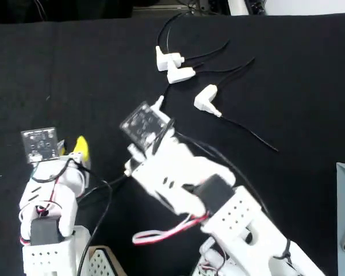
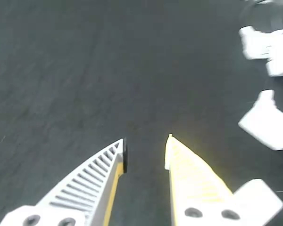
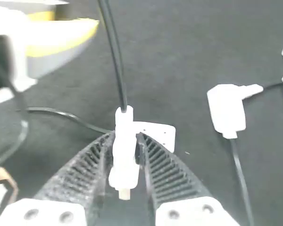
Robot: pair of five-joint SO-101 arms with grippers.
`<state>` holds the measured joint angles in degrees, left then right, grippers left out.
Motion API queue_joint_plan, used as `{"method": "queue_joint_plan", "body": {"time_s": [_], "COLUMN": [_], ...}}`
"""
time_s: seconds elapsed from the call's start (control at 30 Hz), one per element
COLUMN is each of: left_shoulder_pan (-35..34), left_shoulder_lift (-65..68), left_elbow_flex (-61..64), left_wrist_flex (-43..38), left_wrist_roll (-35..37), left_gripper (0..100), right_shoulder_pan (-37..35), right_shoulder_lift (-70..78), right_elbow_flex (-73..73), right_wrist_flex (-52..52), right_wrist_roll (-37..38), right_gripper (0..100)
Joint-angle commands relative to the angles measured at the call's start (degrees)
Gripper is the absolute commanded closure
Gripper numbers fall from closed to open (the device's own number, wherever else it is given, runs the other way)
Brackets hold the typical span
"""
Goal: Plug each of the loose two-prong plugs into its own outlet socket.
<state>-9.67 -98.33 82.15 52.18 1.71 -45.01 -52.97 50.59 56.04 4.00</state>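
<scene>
Now the right tool [image 3: 125, 162] is clamped on a plug [image 3: 124, 146], with its dark ribbed fingers [image 3: 167, 174] pressing the white body from both sides. One end of the plug pokes back between the fingers. Its black cable [image 3: 114, 56] leaves the other end and runs straight out ahead of the tool.

A second plug [image 3: 226, 113] lies flat on the bench [image 2: 61, 56], ahead of the right tool's tips and off to one side, well apart from the held one. Farther ahead of that tool, a third plug [image 1: 168, 57] and a fourth plug [image 1: 181, 73] lie just beside each other, and their cables trail away across the black surface.

The left tool [image 2: 145, 151] has its fingers apart, one white and one yellow, with nothing between them, and it points over bare bench. The loose plugs lie ahead of it on the yellow finger's side, clear of its tips. From above, the left tool sits beside the right arm, about level with the right tool's tips.
</scene>
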Motion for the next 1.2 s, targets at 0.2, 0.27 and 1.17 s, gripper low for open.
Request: {"method": "queue_joint_plan", "body": {"time_s": [0.2,0.27,1.17], "left_shoulder_pan": [15.69,20.53,-4.97], "left_shoulder_lift": [-0.53,-0.53,-0.53], "left_elbow_flex": [-15.87,-18.33,-3.74], "left_wrist_flex": [4.92,8.44,4.48], "left_wrist_roll": [0.70,0.62,-9.49], "left_gripper": [85,85,85], "right_shoulder_pan": [-3.08,-3.08,6.33], "right_shoulder_lift": [-3.91,-3.91,-3.74], "right_elbow_flex": [4.35,4.35,24.75], "right_wrist_flex": [-5.10,-4.92,-35.43], "right_wrist_roll": [-2.20,-2.20,-7.03], "right_gripper": [98.7,98.7,98.7]}}
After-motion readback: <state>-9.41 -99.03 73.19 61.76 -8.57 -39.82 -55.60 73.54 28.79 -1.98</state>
